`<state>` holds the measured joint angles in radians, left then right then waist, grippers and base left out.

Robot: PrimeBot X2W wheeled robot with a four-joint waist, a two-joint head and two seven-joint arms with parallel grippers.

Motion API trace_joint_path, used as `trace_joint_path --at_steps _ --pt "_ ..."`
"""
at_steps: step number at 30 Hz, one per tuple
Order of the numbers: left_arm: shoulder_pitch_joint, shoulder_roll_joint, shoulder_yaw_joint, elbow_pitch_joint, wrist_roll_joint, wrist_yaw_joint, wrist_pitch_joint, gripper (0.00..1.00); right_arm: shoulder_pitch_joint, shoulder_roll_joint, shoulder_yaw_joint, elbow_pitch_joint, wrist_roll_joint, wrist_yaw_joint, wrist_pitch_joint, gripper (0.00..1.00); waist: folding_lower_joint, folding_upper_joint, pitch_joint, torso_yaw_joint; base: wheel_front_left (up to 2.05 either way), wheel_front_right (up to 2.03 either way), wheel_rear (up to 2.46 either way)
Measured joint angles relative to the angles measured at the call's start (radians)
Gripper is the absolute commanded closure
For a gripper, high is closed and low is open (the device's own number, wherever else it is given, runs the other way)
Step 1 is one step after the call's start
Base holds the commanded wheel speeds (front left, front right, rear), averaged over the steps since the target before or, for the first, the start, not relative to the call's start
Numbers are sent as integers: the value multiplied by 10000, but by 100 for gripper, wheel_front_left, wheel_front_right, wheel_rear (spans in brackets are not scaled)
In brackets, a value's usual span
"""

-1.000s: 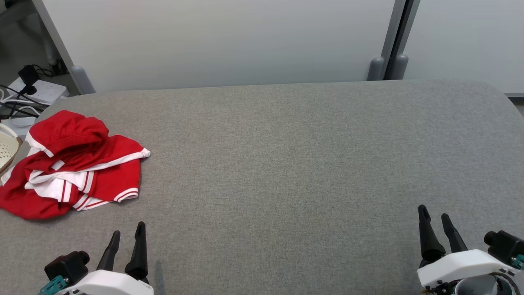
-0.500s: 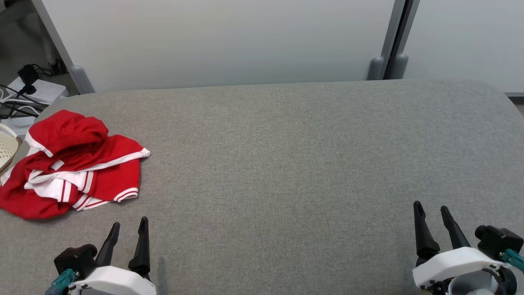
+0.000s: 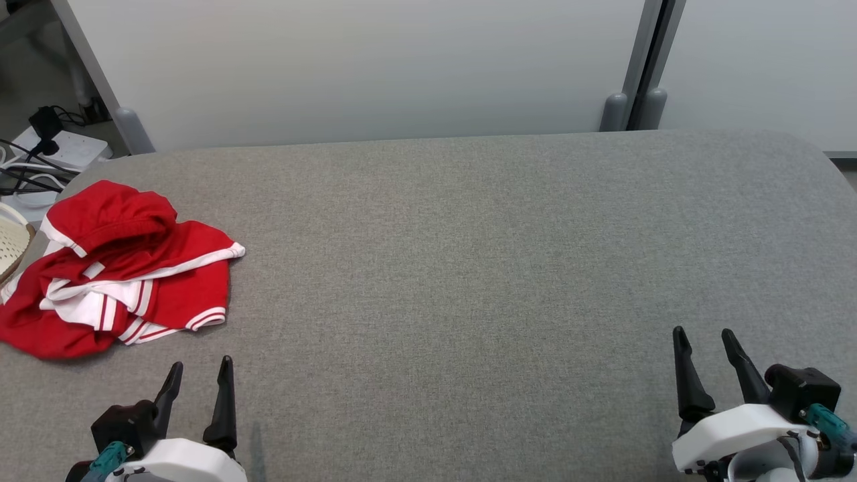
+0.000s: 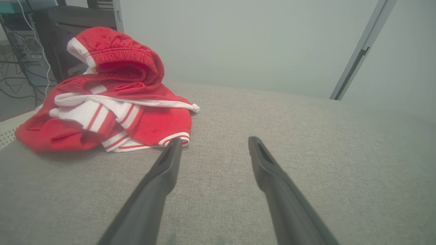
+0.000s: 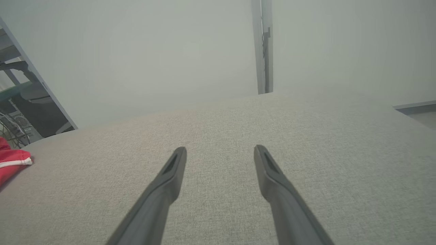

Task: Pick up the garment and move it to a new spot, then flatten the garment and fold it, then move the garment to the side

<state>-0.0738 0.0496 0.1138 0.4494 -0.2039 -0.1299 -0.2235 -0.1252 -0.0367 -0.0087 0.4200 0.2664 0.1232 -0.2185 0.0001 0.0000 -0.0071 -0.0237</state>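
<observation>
A crumpled red garment (image 3: 117,268) with white stripes and trim lies in a heap at the far left of the grey table (image 3: 469,254). In the left wrist view the garment (image 4: 109,102) sits just beyond and to the left of the fingertips. My left gripper (image 3: 199,367) is open near the table's front left, a short way in front of the heap, with nothing between its fingers. My right gripper (image 3: 703,335) is open at the front right over bare table. A red corner of the garment (image 5: 12,165) shows at the left edge of the right wrist view.
A pale woven basket (image 3: 12,244) sits off the table's left edge beside the garment. Cables and a white power strip (image 3: 60,150) lie on the floor behind it. A pale wall panel with grey posts (image 3: 636,73) stands behind the table.
Both grippers have shifted slightly: the left drifted a little left and back, the right slightly forward and left. The garment has not moved.
</observation>
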Motion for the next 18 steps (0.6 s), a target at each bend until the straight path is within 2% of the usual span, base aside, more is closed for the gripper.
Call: trace_joint_path --at_steps 9,18 --pt "-153 -38 305 299 1151 -6 -251 0 -86 -33 -151 155 -1120 2 -288 0 0 0 -33 -2 0 0 0" --pt "-169 -79 510 474 1162 -8 -251 0 -88 -33 -453 173 -1181 2 -288 0 0 0 -31 43 0 0 0"
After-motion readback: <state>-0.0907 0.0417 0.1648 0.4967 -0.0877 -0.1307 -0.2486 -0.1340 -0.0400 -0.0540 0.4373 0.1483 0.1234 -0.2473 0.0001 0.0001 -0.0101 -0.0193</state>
